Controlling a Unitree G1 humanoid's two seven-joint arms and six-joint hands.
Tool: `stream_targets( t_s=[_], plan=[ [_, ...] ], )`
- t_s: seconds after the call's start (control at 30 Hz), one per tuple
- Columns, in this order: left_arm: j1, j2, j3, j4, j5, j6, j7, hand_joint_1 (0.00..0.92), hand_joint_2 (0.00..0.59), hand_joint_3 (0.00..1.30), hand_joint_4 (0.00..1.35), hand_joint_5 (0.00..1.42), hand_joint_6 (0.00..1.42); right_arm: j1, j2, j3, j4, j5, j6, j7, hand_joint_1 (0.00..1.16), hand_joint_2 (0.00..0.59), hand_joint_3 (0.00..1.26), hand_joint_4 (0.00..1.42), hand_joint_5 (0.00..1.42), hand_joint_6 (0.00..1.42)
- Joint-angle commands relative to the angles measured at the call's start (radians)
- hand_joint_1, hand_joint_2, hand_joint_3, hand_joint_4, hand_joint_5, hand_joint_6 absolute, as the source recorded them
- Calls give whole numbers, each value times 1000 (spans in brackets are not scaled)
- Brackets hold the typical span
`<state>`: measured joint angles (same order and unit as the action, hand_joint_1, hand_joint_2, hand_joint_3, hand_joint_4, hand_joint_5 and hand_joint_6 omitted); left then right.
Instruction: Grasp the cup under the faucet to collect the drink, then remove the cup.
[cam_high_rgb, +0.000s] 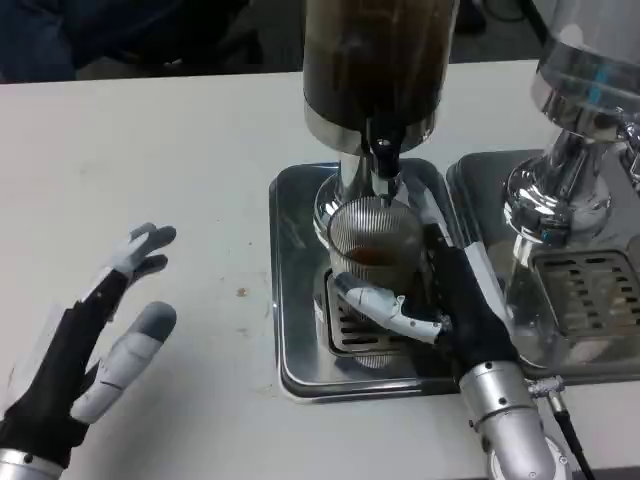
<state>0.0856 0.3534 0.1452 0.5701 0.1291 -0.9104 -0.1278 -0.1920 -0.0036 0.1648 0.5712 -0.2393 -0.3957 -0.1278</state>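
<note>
The right hand (455, 305) wraps its fingers (385, 305) around the cup (375, 245), which stands on the drip tray (295, 300) directly beneath the faucet (385, 160), on the grate (350, 325). The ribbed, clear cup holds dark drink and looks thin-walled and light; it would likely crush under a hard squeeze and spill if tipped. A mid-wall hold, below the rim, seems safest. Over the table (150, 150) at nine o'clock from the tray, the left hand (95, 340) holds nothing, fingers spread.
</note>
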Motion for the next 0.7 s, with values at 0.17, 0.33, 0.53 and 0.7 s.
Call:
stream_targets(
  t_s=[0.17,0.33,0.53,0.7],
  plan=[
    [15,5,3,-7,-14,-6,16,0,146,213,56,178,55,-2,12,3,49,-6,32,-10,924,190,0,146,209,407],
    [21,6,5,-16,-21,-2,17,0,147,216,58,179,55,-23,21,-1,73,-17,29,-50,955,196,25,216,262,473],
    [33,9,6,-32,-30,6,12,0,145,233,75,187,56,-48,39,-5,121,-32,4,-129,1017,221,208,389,405,609],
    [37,11,7,-39,-31,11,12,0,145,244,89,190,56,-63,48,-7,149,-41,-19,-183,1077,237,367,483,512,719]
  ],
)
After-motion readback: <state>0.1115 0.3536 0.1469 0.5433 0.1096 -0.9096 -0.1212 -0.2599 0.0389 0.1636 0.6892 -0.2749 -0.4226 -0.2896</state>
